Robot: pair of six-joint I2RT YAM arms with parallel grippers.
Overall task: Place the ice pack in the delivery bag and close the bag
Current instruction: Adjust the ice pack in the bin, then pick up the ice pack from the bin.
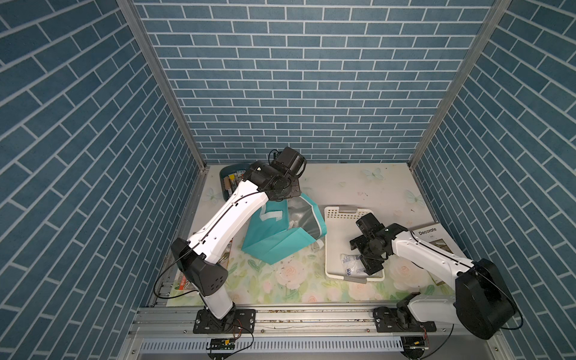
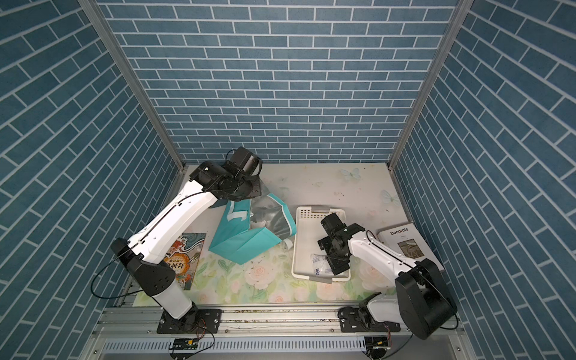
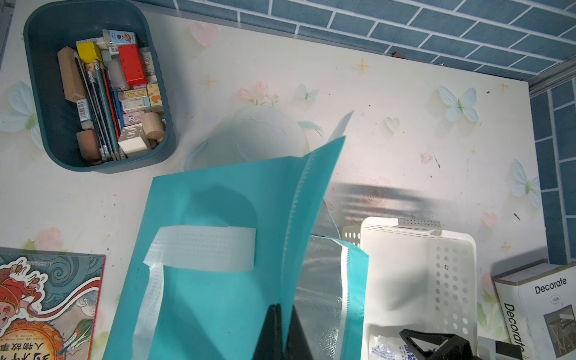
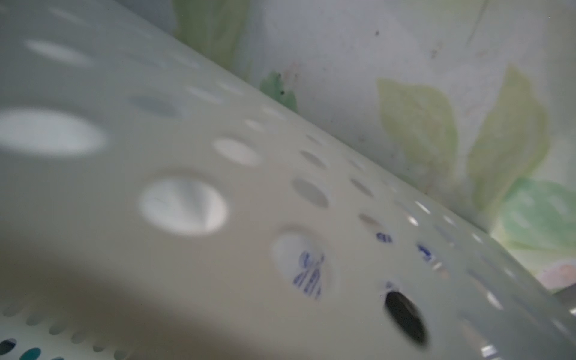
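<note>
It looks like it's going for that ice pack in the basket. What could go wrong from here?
1. The ice pack lies close to a wall of the white basket, so the open right gripper may snag the basket instead.
2. Only the left gripper, pinching one edge, props the delivery bag open; a slip could close the mouth.

Floral-print table (image 1: 349,190) with teal delivery bag (image 1: 268,241), white basket (image 1: 336,215), dark-blue bin (image 3: 42,103), picture book (image 2: 187,252), "Decorate" box (image 1: 434,239).

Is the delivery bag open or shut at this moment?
Open. The left gripper pinches one teal side of the delivery bag and holds it up, so the silver lining shows in both top views.
</note>
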